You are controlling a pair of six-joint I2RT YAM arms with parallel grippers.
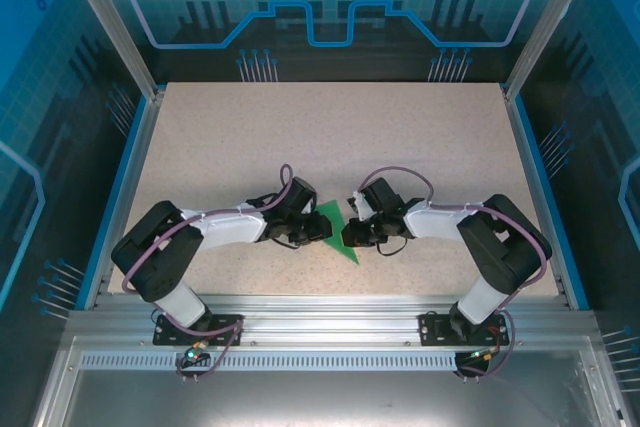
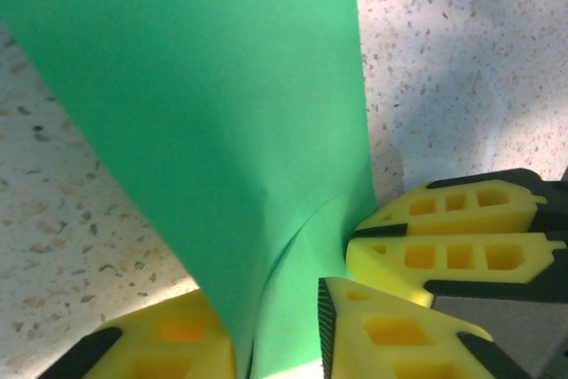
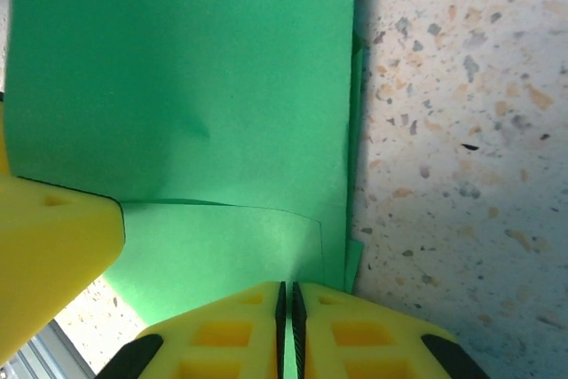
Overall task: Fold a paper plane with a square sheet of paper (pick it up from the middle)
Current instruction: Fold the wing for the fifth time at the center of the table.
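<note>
- R gripper [image 3: 286, 295] clenched on thin bright green part-folded paper sheet [image 3: 177, 86]: anchors it.
- L gripper [image 2: 275, 308] jaws parted round paper sheet: prob. regrip for crease.

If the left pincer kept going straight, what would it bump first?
The green paper: it runs straight ahead from between the fingers of the left pincer. The right pincer sits close beside that line, though depth is unclear.
</note>
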